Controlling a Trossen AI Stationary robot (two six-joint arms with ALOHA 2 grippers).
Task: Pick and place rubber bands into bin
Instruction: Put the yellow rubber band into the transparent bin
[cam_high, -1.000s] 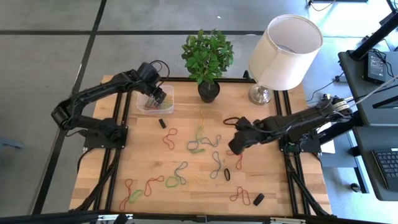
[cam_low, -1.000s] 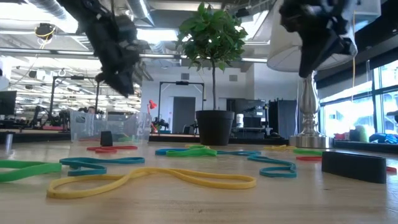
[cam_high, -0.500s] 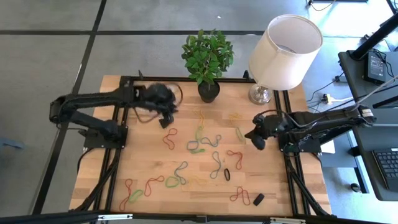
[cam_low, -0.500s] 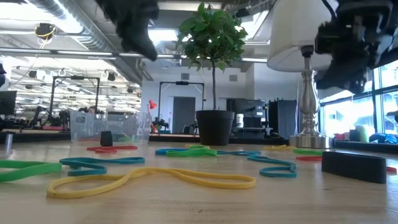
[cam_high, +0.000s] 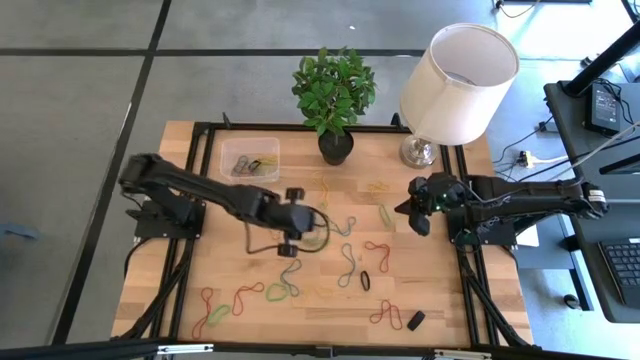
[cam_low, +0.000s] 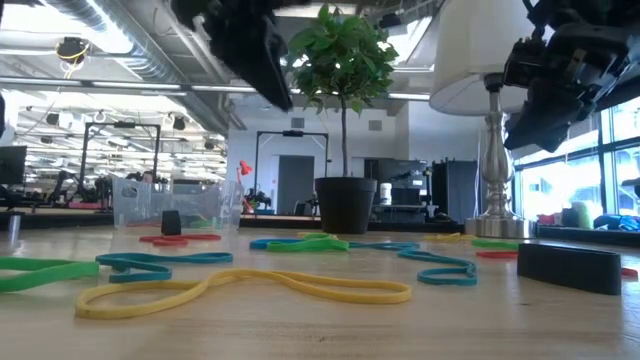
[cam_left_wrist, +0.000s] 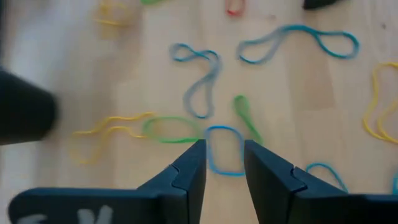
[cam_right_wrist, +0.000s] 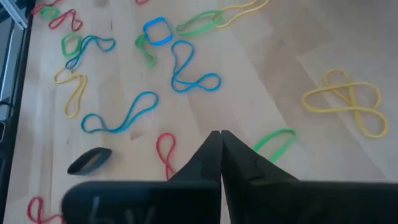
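Closest to the low camera, a long yellow rubber band (cam_low: 245, 290) lies twisted on the wooden table (cam_low: 320, 335), with teal (cam_low: 160, 262) and green (cam_low: 40, 272) loops just behind it. Plenty of bands remain scattered over the middle of the table, so the work looks far from done.

Above that spread, the left gripper (cam_high: 292, 222) hovers over a knot of overlapping loops; its wrist view shows the fingers (cam_left_wrist: 189, 168) parted only narrowly and carrying nothing, with a small blue band (cam_left_wrist: 225, 149) straight ahead and a green band (cam_left_wrist: 171, 129) touching it. That is the main risk: the loops overlap, so a pinch aimed at the blue one could drag the green one or its yellow neighbour (cam_left_wrist: 109, 127) along and shed it on the way. A gap this narrow could also slide over a flat band and close on bare wood.

Off to the side, the right gripper (cam_high: 421, 208) waits above the table near the lamp (cam_high: 455, 85), fingers (cam_right_wrist: 211, 155) pressed together and empty, with a green band (cam_right_wrist: 273, 143) lying just beyond the tips.

Farthest back, the clear bin (cam_high: 250, 160) sits beside the black plant pot (cam_high: 336, 146), with a few bands already inside. It is shallow, so a springy band let go high or near the rim might bounce out.
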